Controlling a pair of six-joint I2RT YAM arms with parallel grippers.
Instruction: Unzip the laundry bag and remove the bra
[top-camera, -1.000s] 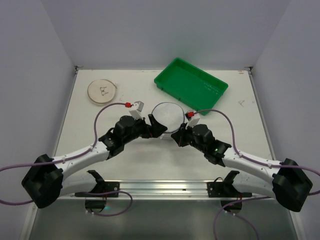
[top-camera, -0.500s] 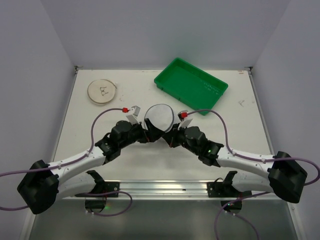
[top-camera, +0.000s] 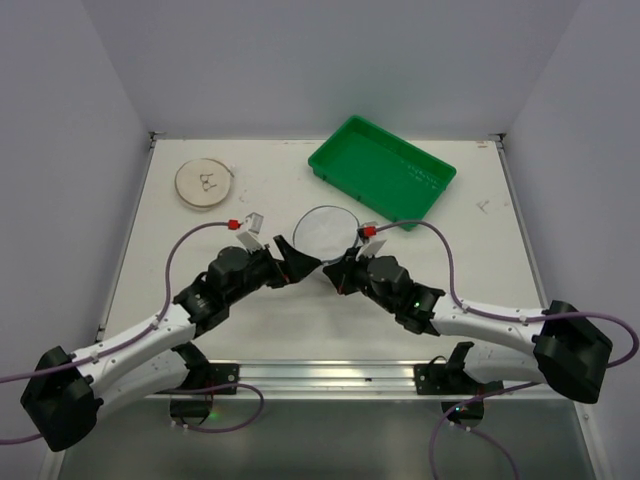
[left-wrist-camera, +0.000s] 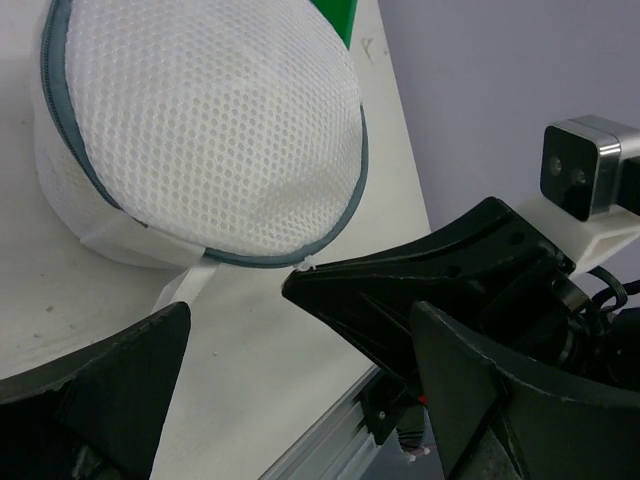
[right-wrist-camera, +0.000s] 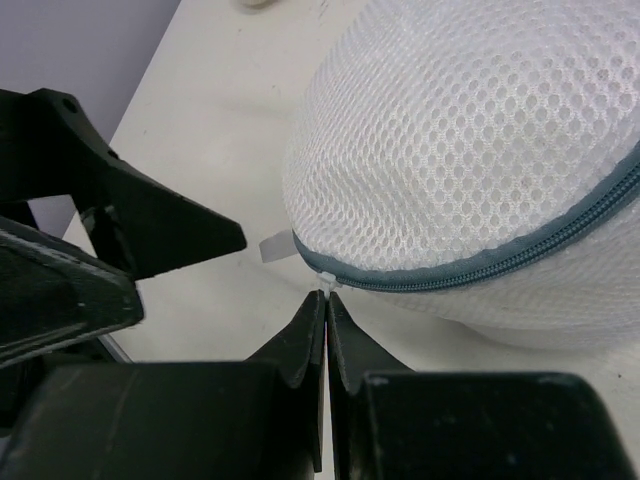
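The round laundry bag (top-camera: 325, 228) of translucent white mesh, two bowl-shaped halves joined by a thin grey zipper (right-wrist-camera: 500, 262), sits near the middle of the white table (top-camera: 330, 330). It lies just beside the near edge of a green rectangular plastic tray (top-camera: 383, 170). In the wrist views the zipper rim runs at a slant around the case, and the teeth appear closed along the stretch that shows. What lies inside cannot be made out through the mesh.

At the bag's near side, the right gripper (right-wrist-camera: 325, 305) has its two black fingers pressed fully together. Their tips pinch the small white zipper pull (right-wrist-camera: 325, 283) where it juts from the end of the grey rim. A short white fabric tab (left-wrist-camera: 185, 285) hangs from the case just to the left of that pull, above the table.

The left gripper (top-camera: 296, 256) faces the bag from the near left with its jaws spread wide and nothing between them. One of its fingers (left-wrist-camera: 100, 390) shows at the lower left of its own camera view and the other at the lower right. Between them the bag and the right gripper's tip are in plain sight. This gripper stands close to the case but apart from it.

Both arms reach in from the near edge of the table and meet in front of the bag. Well apart, towards the far left corner, a flat beige disc (top-camera: 205, 184) lies on the table.
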